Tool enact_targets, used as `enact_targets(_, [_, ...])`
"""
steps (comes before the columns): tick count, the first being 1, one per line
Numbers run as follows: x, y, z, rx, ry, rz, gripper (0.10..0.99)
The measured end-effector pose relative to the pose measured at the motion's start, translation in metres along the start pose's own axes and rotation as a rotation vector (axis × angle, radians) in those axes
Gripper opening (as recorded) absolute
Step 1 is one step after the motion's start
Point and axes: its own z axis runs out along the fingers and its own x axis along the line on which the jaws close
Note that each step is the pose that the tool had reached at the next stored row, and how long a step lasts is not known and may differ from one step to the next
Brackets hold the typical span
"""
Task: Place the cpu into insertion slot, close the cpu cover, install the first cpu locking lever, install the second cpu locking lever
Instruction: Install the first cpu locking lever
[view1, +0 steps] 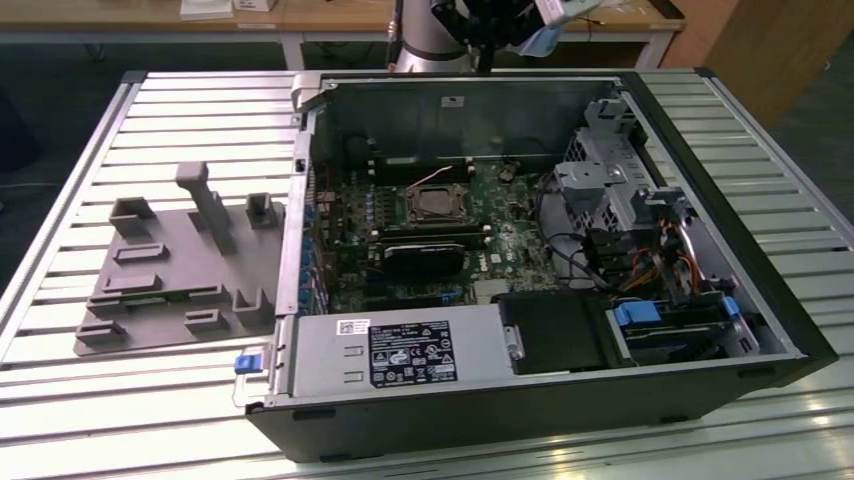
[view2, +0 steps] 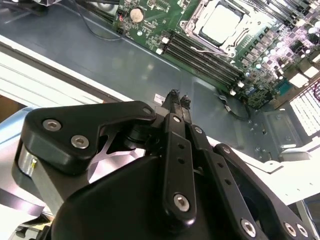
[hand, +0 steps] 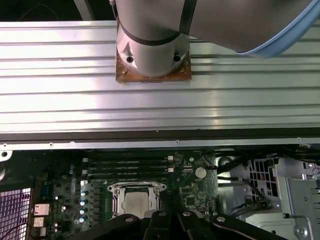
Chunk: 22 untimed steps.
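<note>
The cpu (view2: 220, 22) lies flat in the insertion slot (view2: 192, 27) on the green board, its silvery top showing. The cpu cover (view2: 239, 39) lies down around it as a shiny metal frame. In the first wrist view the cpu (hand: 135, 204) sits in the insertion slot (hand: 114, 192) just beyond my fingers. My gripper (view2: 178, 95) is shut with nothing between its fingers and hovers apart from the slot, by the top edge of the case's back wall. In the exterior view the gripper (view1: 483, 55) hangs above the case's back wall, well above the insertion slot (view1: 434, 206).
The open computer case (view1: 747, 300) lies on a slatted metal table (view1: 80, 400). A grey fixture plate (view1: 174, 270) sits at the exterior view's left. A power supply (view1: 400, 355), a drive cage (view1: 601, 190) and cables crowd the case. The arm's base (hand: 152, 50) is bolted behind.
</note>
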Motion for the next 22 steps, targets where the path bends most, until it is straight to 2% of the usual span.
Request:
enact_targets(13, [0.0004, -0.0042, 0.0165, 0.001, 0.0, 0.0, 0.102])
enact_targets(22, [0.0005, -0.0061, 0.0238, 0.001, 0.0, 0.0, 0.102])
